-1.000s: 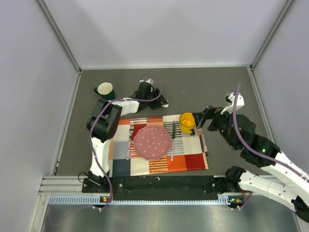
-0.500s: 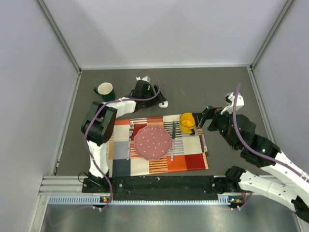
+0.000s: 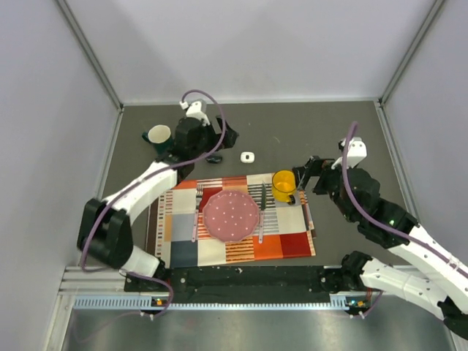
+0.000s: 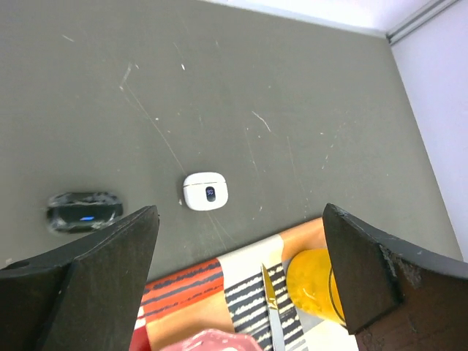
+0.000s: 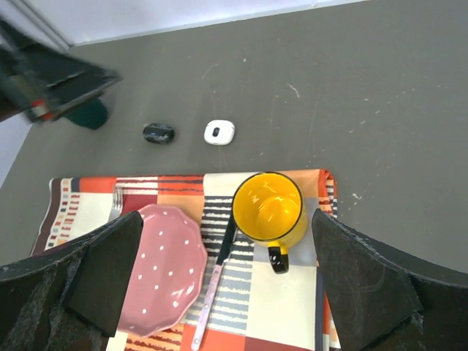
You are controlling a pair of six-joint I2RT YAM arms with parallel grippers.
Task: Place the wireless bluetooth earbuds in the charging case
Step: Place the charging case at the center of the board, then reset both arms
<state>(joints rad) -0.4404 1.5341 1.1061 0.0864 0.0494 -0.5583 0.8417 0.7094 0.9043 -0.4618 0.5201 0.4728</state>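
Scene from above, read left to right. Dark green mug (image 3: 159, 134): on the table (image 3: 314, 131), beyond the far left corner of the checked placemat (image 3: 289, 241). Left hand (image 4: 241, 216): raised over the table beyond the placemat's far edge, fingers spread wide, nothing between them. Black oval object (image 3: 214, 158): on the table just beyond the placemat's far edge, left of its midpoint. Charging case (image 3: 247, 156): white, lying flat with its dark mark upward, on the table just beyond the midpoint of the placemat's far edge; neither hand touches it. Pink dotted plate (image 3: 231, 216): centre of the placemat. Knife (image 3: 262, 208): on the placemat, right of centre. Yellow mug (image 3: 284, 186): upright near the placemat's far right corner. Right hand (image 5: 227, 213): above the placemat's far right corner, fingers spread wide, empty
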